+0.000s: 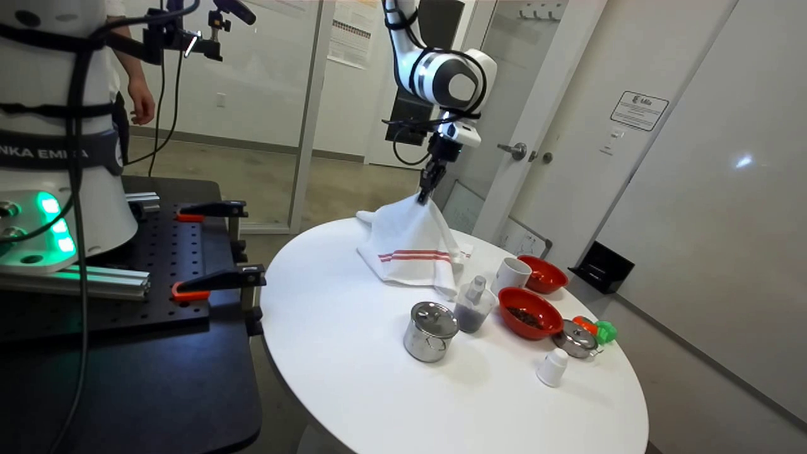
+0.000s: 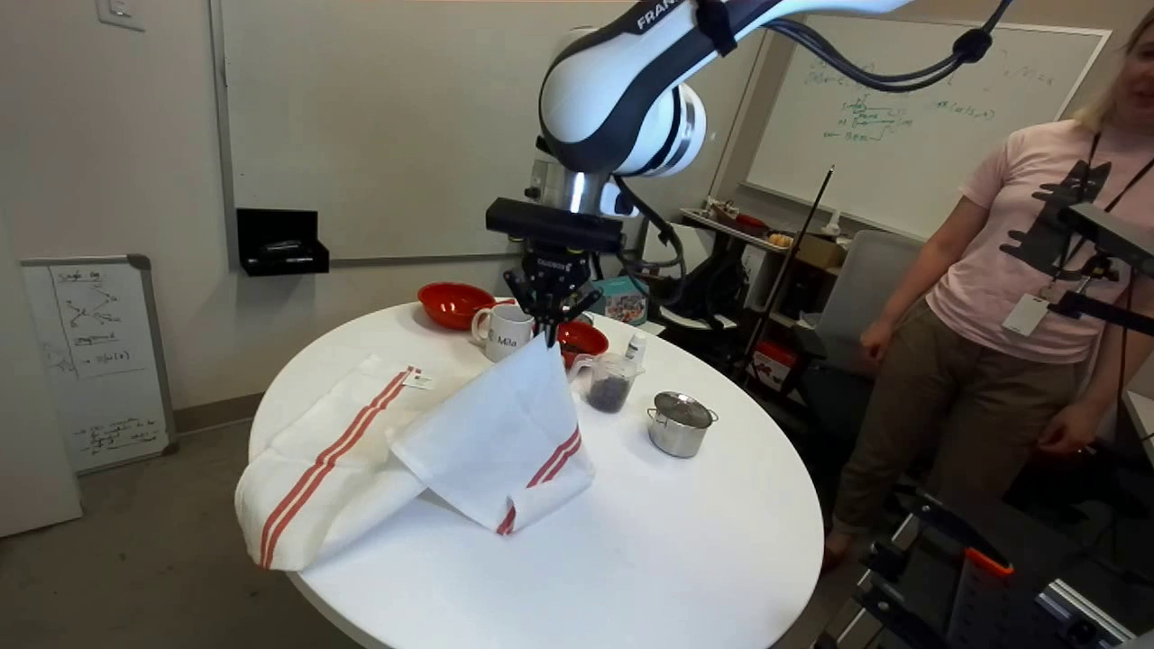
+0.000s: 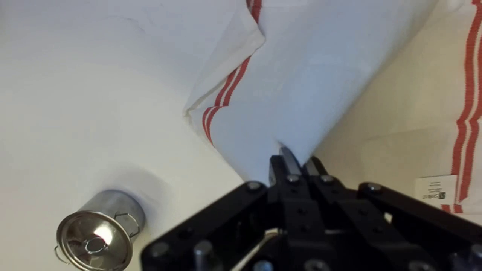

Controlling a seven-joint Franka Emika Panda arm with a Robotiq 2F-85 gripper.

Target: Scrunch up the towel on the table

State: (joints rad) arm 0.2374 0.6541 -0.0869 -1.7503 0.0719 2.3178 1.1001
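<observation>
The towel, a white cloth with red stripe lines, lies on the round white table (image 1: 353, 359). It shows in both exterior views (image 1: 406, 230) (image 2: 496, 433) and in the wrist view (image 3: 301, 94). One part is lifted into a peak at my gripper. Another part lies flat and hangs over the table edge in an exterior view. My gripper (image 1: 422, 197) points down above the table, shut on the peak of the towel. It also shows in an exterior view (image 2: 546, 333). In the wrist view the fingertips (image 3: 304, 162) are together with cloth between them.
A lidded steel pot (image 1: 430, 331), a plastic jug with dark contents (image 1: 473, 308), a white mug (image 2: 507, 333) and two red bowls (image 1: 533, 313) stand near the towel. A small lidded pan (image 1: 575, 339) and a white shaker (image 1: 553, 367) are farther along. A person (image 2: 1019, 261) stands beyond the table.
</observation>
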